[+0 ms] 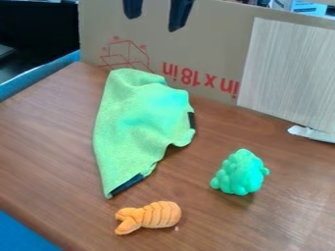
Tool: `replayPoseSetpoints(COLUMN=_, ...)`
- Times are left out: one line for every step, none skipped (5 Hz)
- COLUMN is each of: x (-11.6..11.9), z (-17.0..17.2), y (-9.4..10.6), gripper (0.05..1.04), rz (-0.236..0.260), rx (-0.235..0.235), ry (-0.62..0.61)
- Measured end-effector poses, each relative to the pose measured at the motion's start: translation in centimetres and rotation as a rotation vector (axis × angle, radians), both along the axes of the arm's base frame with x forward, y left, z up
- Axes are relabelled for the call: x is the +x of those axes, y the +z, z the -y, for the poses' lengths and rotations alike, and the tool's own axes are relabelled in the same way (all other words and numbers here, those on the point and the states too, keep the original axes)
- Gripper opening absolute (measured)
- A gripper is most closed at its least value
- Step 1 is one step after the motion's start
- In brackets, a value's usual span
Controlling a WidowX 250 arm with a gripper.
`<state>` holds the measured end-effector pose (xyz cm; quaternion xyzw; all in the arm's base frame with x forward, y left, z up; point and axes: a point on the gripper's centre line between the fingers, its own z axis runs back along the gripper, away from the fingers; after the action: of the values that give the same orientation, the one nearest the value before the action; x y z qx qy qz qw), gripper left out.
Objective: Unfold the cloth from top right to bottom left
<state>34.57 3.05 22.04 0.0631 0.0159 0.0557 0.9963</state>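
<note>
At the top edge of the camera view, my gripper hangs open, its two dark fingers apart with nothing between them, in front of the cardboard and higher than the cloth. The green cloth lies folded and rumpled on the left and middle of the wooden table, its narrow lower corner toward the front. Dark strips show on its right edge and along its lower right edge. The gripper does not touch it.
An orange shrimp-like toy lies just in front of the cloth's lower corner. A green bumpy toy stands to the right on the table. Cardboard and a pale panel wall off the back.
</note>
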Motion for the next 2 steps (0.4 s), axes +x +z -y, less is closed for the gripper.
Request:
replayPoseSetpoints(x=0.3, z=0.1, y=-1.5, gripper=1.001, rz=-0.040, rx=-0.007, ry=-0.001)
replayPoseSetpoints(x=0.7, z=0.9, y=-3.5, gripper=1.001, rz=-0.044, rx=-0.028, ry=-0.024)
